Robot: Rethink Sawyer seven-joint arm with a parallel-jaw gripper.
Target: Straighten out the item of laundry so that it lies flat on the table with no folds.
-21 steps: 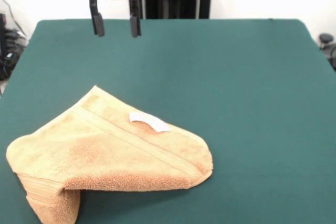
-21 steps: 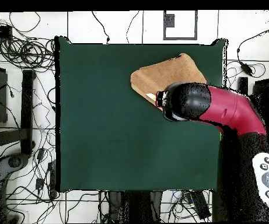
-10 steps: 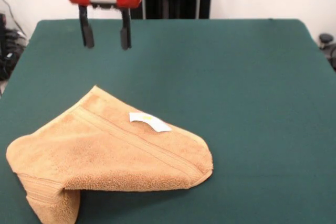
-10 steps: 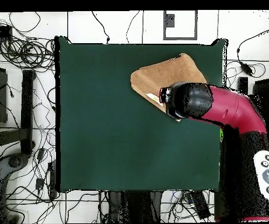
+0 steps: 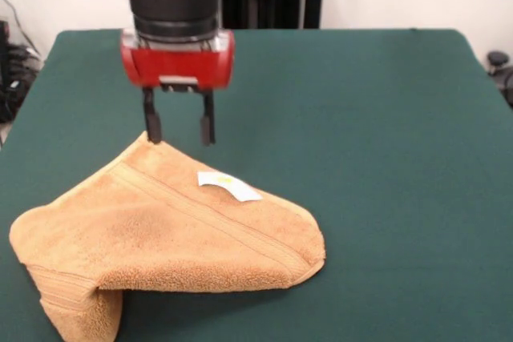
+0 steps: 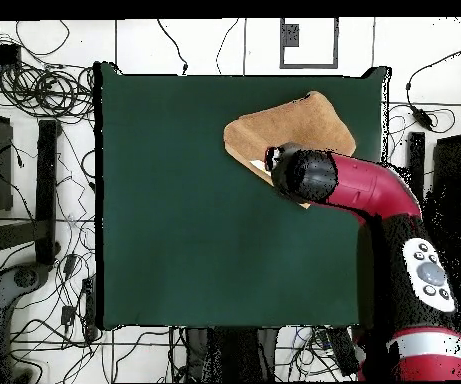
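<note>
While the towel (image 5: 164, 234) lies doubled over on the green tabletop (image 5: 377, 142), the end effector (image 5: 179, 127) hangs well above its far peaked corner, fingers (image 5: 151, 124) apart and holding nothing. One finger only lines up with the corner's tip in the front view; it is well clear of the cloth. Seen from the front, the towel sits toward the near left of the tabletop, a woven band running diagonally across its upper layer, a small white tag (image 5: 229, 185) lying on top, and a lower flap poking out at the near left edge. Seen from overhead, the arm (image 6: 359, 190) covers part of the cloth. The step in hand appears to be the approach for a grasp: the next move likely calls for lowering toward the edge by the white tag, pinching only the top layer, and drawing it outward to open the fold.
</note>
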